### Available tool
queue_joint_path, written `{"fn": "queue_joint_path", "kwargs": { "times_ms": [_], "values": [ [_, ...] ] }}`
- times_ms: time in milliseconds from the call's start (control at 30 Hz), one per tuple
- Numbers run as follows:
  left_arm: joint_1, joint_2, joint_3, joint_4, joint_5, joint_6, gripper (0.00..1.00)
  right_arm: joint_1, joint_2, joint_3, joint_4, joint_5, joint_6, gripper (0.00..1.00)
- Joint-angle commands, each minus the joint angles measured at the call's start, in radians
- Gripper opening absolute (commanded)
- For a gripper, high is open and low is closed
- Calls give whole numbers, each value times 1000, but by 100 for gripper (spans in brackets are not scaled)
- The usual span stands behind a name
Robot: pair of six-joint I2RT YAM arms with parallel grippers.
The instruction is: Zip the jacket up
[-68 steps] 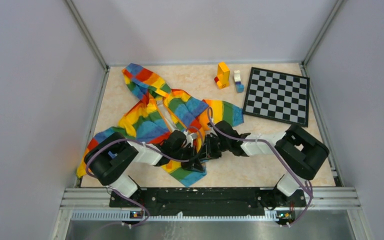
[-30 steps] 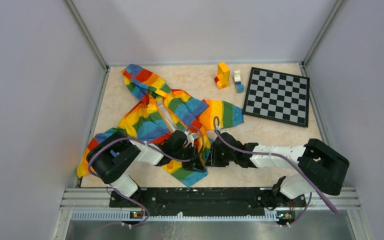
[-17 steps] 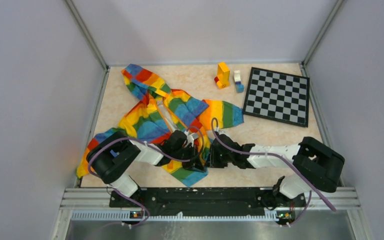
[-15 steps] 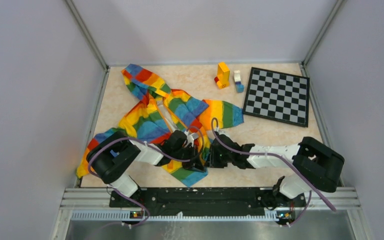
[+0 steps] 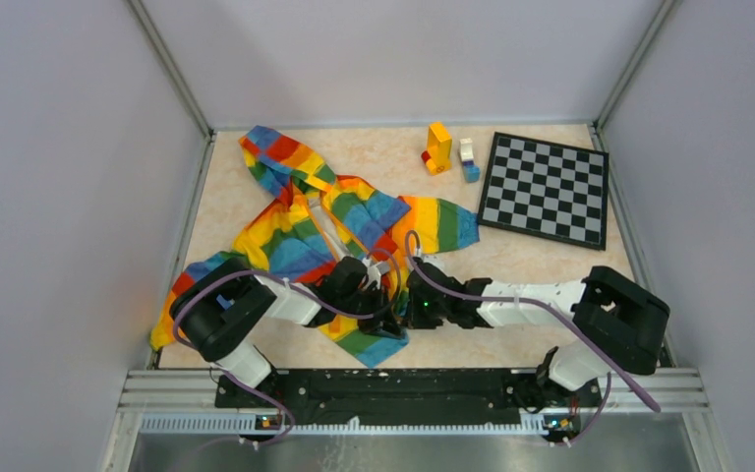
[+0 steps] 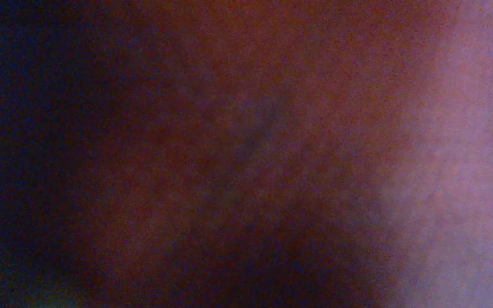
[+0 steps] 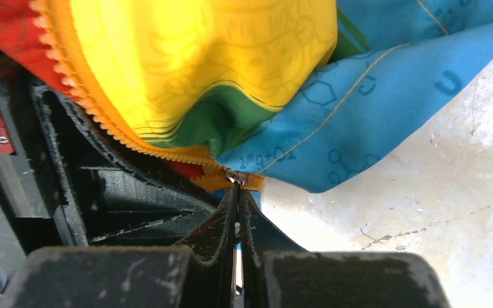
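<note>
None of the zip is closed yet, as far as you can see. The jacket [image 5: 295,231] lies spread on the bench [image 5: 531,275] with its two front edges parted, running away from both pincers toward the hood. The two pincers meet at its hem end.

Your right pincer [image 7: 236,192] has its fingers pressed together, the tips right against a small metal piece [image 7: 234,175] at the foot of the orange zip tape [image 7: 142,146]. Whether that piece is truly nipped or only touched, the wrist view does not settle.

The left pincer [image 5: 383,313] sits just beside the right one. It is closed too and buried in the hem. Its own camera gives only a dark blur, so you cannot tell what, if anything, it holds.

By my reading you are at the very start. The bottom ends of the zip have to be joined, or the slider properly caught, and then the whole run from the pincers up to the collar is left to pull.
</note>
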Motion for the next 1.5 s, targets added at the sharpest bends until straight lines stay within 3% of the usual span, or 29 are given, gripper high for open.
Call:
{"fn": "queue_joint_path", "kwargs": {
  "times_ms": [0,167,333,600,733,900,1133,1467],
  "values": [
    [-5,5,-30,-35,-79,23,0,15,-20,81,-45,32,-31,0],
    [-7,3,-34,-33,-81,23,0,9,-51,98,-27,0,-19,0],
    [-6,4,-35,-30,-81,20,0,-26,-53,46,94,-89,53,0],
    [-6,3,-35,-30,-81,20,0,-56,-105,51,18,-124,-17,0],
    [-6,1,-34,-29,-77,19,0,-72,-223,-43,9,-145,-51,24],
    [-6,1,-38,-23,-72,12,0,-137,-288,-198,143,-294,-6,30],
    [-7,14,-43,2,-63,-7,0,-133,-199,-229,259,-405,-10,28],
    [-6,5,-45,1,-59,-9,0,-103,-75,-278,380,-379,17,28]
  ]
}}
